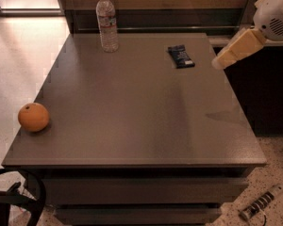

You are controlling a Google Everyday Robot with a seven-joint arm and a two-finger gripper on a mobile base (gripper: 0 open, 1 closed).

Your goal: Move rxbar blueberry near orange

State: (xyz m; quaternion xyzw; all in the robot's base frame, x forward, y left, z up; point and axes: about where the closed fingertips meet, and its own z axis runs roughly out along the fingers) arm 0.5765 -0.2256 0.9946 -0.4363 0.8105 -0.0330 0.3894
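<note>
The rxbar blueberry is a dark navy bar lying flat on the far right part of the grey table. The orange sits at the table's near left edge, far from the bar. My gripper reaches in from the upper right, cream-coloured, hovering above the table's right edge just to the right of the bar. It holds nothing that I can see.
A clear plastic water bottle stands upright at the far edge, left of the bar. A dark counter lies to the right of the table. A black chair part is at bottom left, and a power strip lies on the floor at bottom right.
</note>
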